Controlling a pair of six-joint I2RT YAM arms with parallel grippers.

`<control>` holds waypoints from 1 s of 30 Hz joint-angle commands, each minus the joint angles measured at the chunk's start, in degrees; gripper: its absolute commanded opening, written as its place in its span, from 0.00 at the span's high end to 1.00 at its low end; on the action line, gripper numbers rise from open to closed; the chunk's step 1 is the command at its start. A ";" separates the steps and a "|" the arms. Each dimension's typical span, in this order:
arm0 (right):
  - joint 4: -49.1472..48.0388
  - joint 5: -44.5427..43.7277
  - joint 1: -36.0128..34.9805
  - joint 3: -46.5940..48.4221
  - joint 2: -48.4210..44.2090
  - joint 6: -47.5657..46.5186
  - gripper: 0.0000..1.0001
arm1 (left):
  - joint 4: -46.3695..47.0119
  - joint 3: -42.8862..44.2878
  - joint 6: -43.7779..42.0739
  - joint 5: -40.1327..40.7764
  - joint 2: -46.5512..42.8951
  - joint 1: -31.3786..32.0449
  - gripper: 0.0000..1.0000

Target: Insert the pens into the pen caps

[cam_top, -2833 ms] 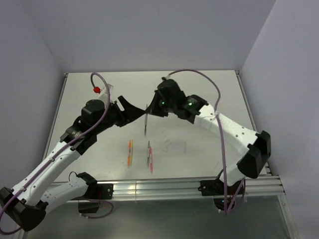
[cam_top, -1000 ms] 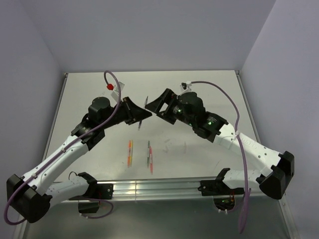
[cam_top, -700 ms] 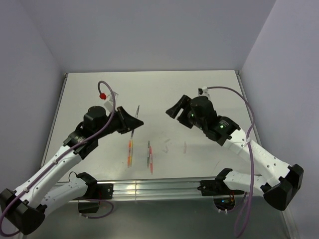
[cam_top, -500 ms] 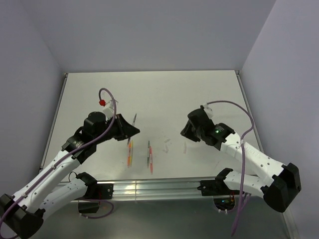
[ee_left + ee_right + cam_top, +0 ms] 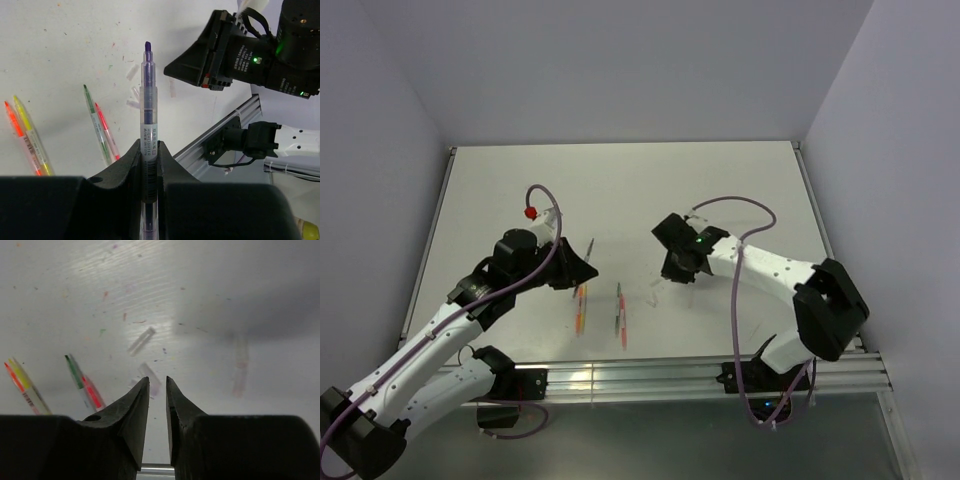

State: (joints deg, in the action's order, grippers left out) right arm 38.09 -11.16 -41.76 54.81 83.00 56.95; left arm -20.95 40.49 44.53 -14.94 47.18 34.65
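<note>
Lying nearest the arm bases, four pens rest flat on the white desk (image 5: 740,190). An orange and yellow pair (image 5: 581,306) is on the left and a green and pink pair (image 5: 620,314) is near it on the right. The pens of each pair lie side by side, and the two pairs do not touch.

Just beyond them, the left gripper (image 5: 582,270) is clenched on a purple pen (image 5: 148,95). It clamps the barrel low down, so the uncapped purple tip juts well past the fingertips. This pen is held up off the desk, over the far end of the orange and yellow pair.

Across from it, near the middle of the desk, the right gripper (image 5: 157,387) hangs low. Its fingers (image 5: 135,410) are drawn almost together, with only a slit between them and nothing in it.

Under and ahead of that gripper, pale see-through pen caps (image 5: 141,341) lie loose on the desk. One is just past the fingertips, one a little farther on, and another is off to the right. Small coloured specks dot the surface around them.
</note>
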 commanded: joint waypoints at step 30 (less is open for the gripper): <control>-12.33 0.70 -8.87 1.44 13.41 -13.00 0.66 | -1.46 3.46 -3.58 2.11 1.07 0.15 1.00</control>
State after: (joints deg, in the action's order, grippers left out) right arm 26.63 -9.58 -50.13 53.98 95.31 44.80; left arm -23.46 41.47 42.02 -12.62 47.99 34.70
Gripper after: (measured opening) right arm 0.339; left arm 0.167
